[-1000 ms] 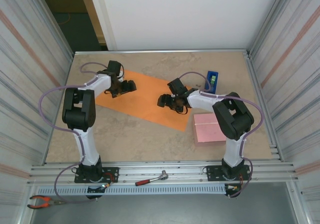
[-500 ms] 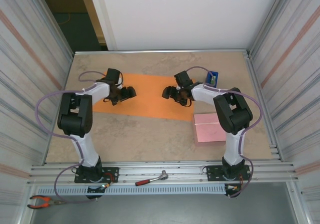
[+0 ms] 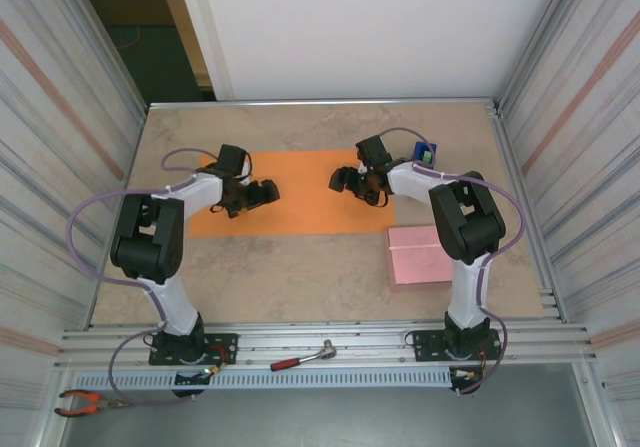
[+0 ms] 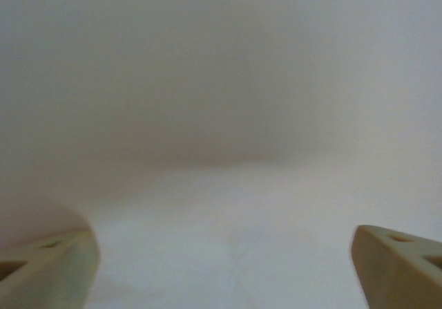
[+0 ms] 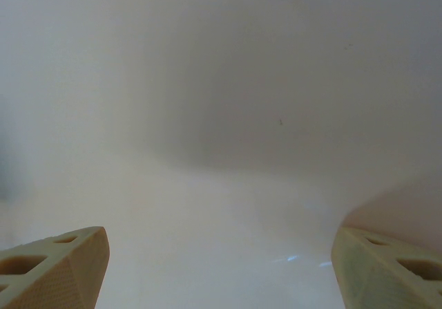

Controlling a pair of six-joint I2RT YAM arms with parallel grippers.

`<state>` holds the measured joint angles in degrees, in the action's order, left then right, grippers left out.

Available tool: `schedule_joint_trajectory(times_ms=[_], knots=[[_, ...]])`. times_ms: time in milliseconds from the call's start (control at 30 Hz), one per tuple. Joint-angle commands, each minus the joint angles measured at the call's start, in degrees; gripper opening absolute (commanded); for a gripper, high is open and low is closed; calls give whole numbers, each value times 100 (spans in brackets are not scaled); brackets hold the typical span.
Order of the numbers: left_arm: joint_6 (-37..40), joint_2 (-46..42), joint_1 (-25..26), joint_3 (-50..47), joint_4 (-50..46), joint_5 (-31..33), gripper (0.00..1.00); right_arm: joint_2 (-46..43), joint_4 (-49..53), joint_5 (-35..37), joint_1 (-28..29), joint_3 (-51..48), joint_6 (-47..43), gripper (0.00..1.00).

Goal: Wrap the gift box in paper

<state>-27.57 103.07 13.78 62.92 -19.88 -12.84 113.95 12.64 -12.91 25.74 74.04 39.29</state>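
Pliers (image 3: 82, 401) lie lower left, a red-handled tool (image 3: 300, 358) bottom centre. The left gripper (image 3: 266, 191), fingers spread, hangs over the orange paper (image 3: 300, 215) mid-frame; the right gripper (image 3: 338, 179), likewise spread, over its right end. A blue tape dispenser (image 3: 424, 153) stands upper right of it. The pink gift box (image 3: 420, 255) sits at the paper's lower-right corner.

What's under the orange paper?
Tabletop shows around the paper, which lies flat. The gift box sits beside its near right corner, not beneath. Anything thin underneath would be hidden.
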Motion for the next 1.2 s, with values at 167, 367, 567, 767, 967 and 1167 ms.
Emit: schedule_joint_trajectory(times_ms=[167,367,567,767,967,1167], knots=[[1308,-711,644,412,-314,558,99,-1233,377,-118,-49,-342,-98,84],[1004,-1120,1378,300,-86,375,99,-2342,661,174,-468,-1040,-19,87],[242,-1223,2411,144,196,112,99,-3939,1175,240,-1469,-2099,7,90],[-918,-973,3234,-67,853,-331,97,-5249,2122,178,-2782,-2956,-218,95],[-1705,-492,4017,59,1343,-374,95,-5902,2448,-241,-3699,-3668,-323,97],[-2085,96,4394,391,1652,-438,92,-6244,2367,-438,-3751,-4252,-352,97]])
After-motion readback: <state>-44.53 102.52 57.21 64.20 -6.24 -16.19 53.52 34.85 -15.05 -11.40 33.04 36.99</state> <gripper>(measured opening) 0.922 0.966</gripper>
